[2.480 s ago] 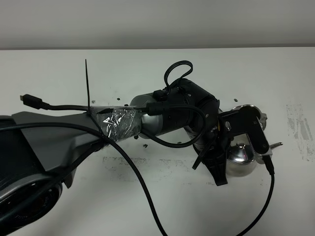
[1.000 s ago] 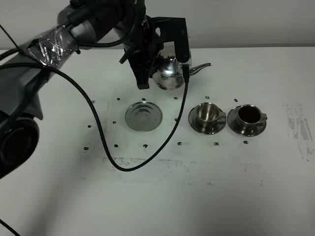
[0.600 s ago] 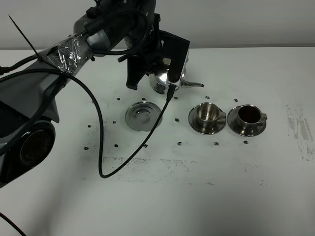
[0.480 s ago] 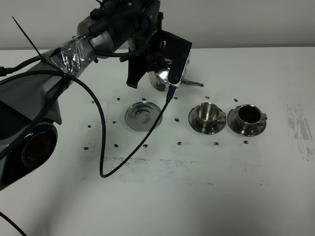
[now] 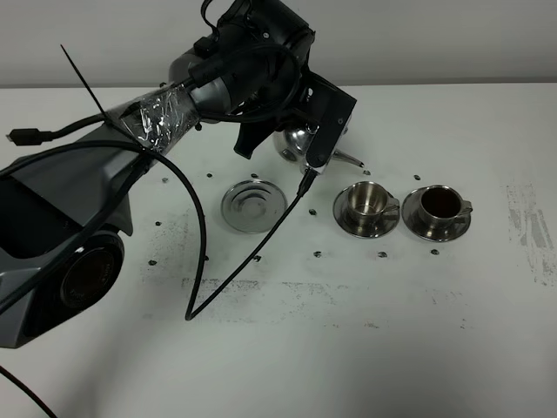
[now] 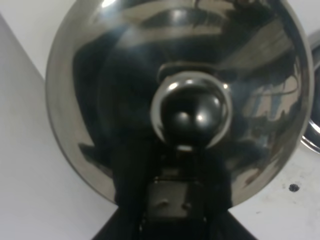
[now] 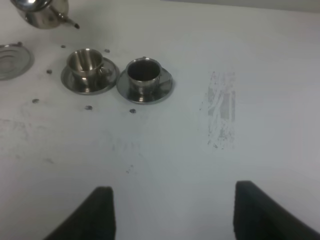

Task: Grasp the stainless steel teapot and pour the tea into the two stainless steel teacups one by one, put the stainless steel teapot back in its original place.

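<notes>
left arm point(image 5: 165, 117) swings the steel teapot point(image 5: 293, 141) toward the unfilled cup

the teapot has moved off from behind its bare round dish point(image 5: 253, 205), so its spout now hangs just beside the nearer teacup point(image 5: 365, 202), which looks empty. the farther teacup point(image 5: 440, 205) holds dark tea, so the second pour seems next. left gripper point(image 6: 170, 210) is clamped on the teapot; right gripper point(image 7: 175, 210) has its fingers apart, holding nothing.
</notes>
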